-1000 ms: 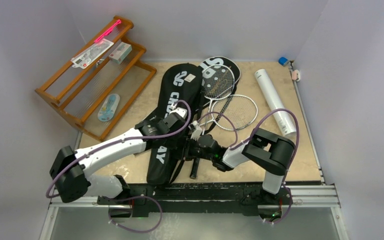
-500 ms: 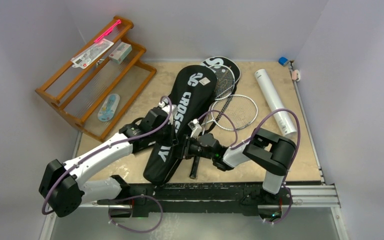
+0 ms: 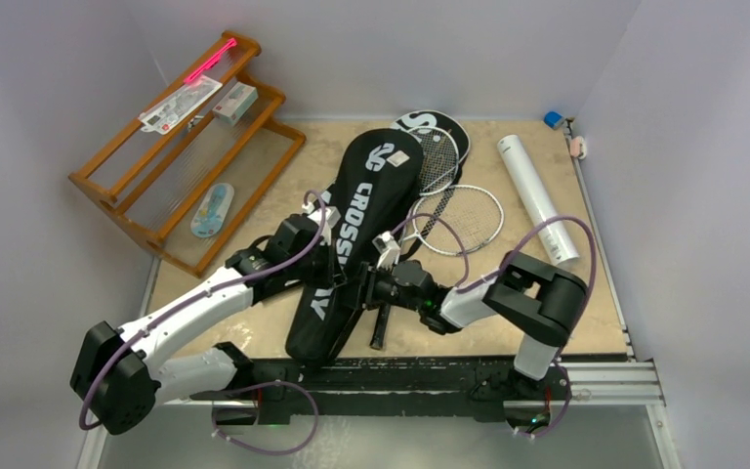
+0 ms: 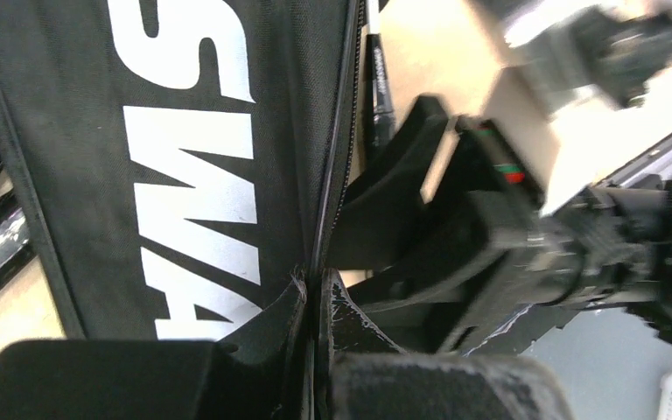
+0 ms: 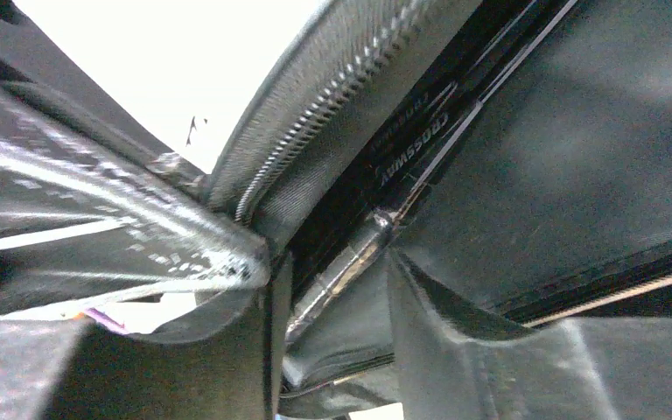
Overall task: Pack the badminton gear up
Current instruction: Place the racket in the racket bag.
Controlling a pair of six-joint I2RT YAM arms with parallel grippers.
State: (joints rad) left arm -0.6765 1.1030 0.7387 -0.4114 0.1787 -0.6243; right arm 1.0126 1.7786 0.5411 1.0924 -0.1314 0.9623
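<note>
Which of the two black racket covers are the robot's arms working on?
The CROSSWAY cover, lying in front; the other cover lies untouched behind it, mostly hidden.

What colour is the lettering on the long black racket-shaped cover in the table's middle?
White lettering on the black cover; the top external view shows it best.

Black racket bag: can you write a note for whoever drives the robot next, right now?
Left fingers: shut on the zipper edge of the black bag.
Right fingers: apart, same edge between them.
Two rackets and the white tube lie right of the bag, on the table.
Done: a racket is already in the bag.
Left: open the bag, slide rackets in, zip up.
</note>
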